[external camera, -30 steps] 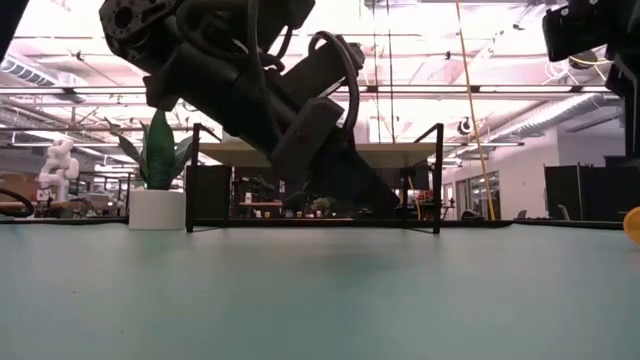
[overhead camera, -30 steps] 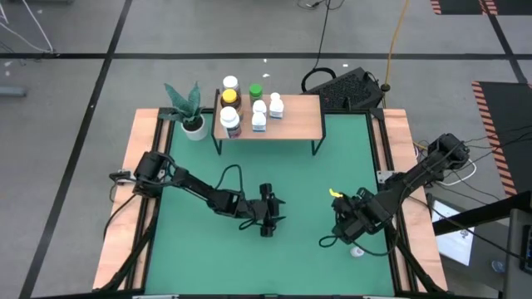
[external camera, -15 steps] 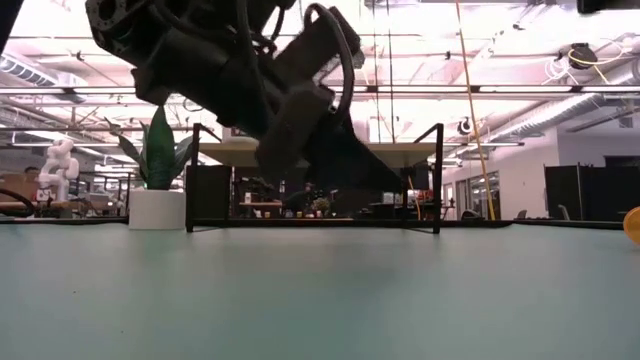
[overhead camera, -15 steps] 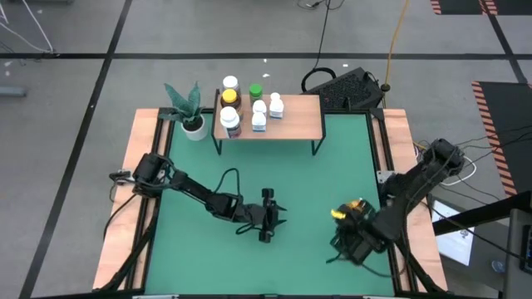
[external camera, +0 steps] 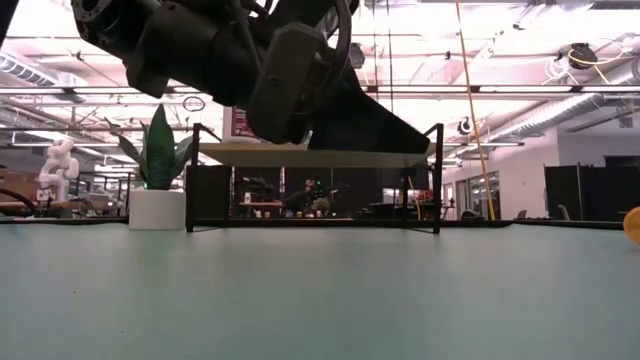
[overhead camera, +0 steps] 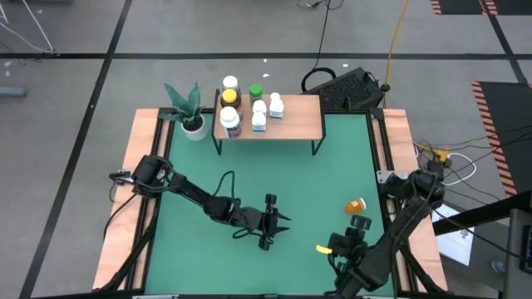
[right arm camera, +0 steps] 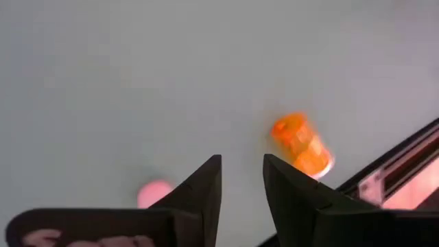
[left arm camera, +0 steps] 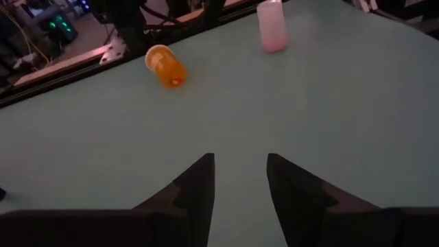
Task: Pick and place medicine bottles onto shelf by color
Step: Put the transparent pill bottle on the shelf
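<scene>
The light-wood shelf (overhead camera: 291, 116) stands at the table's far side with several bottles upright on its left half, among them an amber one with a yellow cap (overhead camera: 229, 99) and a green one (overhead camera: 256, 90). An orange bottle (overhead camera: 356, 204) lies on its side on the green table at the right, and a white bottle (overhead camera: 361, 223) stands just near of it. Both show in the left wrist view, the orange bottle (left arm camera: 167, 66) and the white bottle (left arm camera: 272, 26). My left gripper (overhead camera: 281, 221) is open and empty at the table's middle. My right gripper (overhead camera: 337, 243) is open and empty, near of the orange bottle and over the white one.
A white pot with a green plant (overhead camera: 193, 124) stands left of the shelf. The shelf's black legs (external camera: 190, 180) show in the low view. Wooden borders (overhead camera: 133, 191) frame the table. Bare green mat lies between the shelf and both grippers.
My right gripper has drawn back toward the table's near edge, and the orange bottle now shows on the mat far of it. My left gripper has moved a little toward the near edge and tipped from slanting down to nearly level.
</scene>
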